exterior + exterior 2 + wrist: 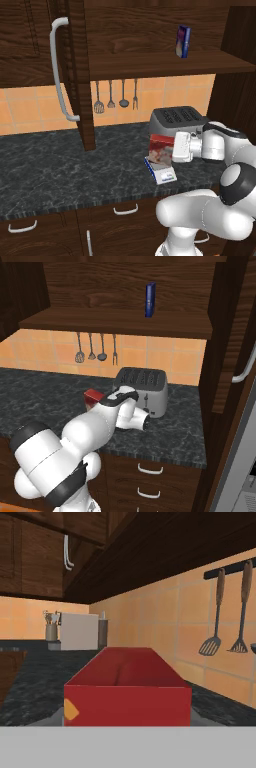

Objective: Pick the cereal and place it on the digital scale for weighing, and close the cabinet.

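Observation:
The cereal (161, 150), a small red box with a pale picture on its front, stands slightly tilted on the digital scale (165, 176), a flat pale pad with a blue-edged front, just before the toaster. My gripper (173, 149) reaches it from the right and is closed on the box, with its fingertips hidden behind it. In the right base view the cereal (92, 395) pokes out beyond my gripper (103, 400). The hand view has the cereal's red top (127, 684) right below the camera. Both doors of the cabinet (79, 75) stand open, left handle (60, 70), right door (231, 336).
A slim blue box (183, 41) stands on the cabinet shelf. The grey toaster (177, 119) is right behind the scale. Utensils (115, 96) hang on the tiled wall. Drawers with small handles (125, 210) run under the dark counter (60, 165).

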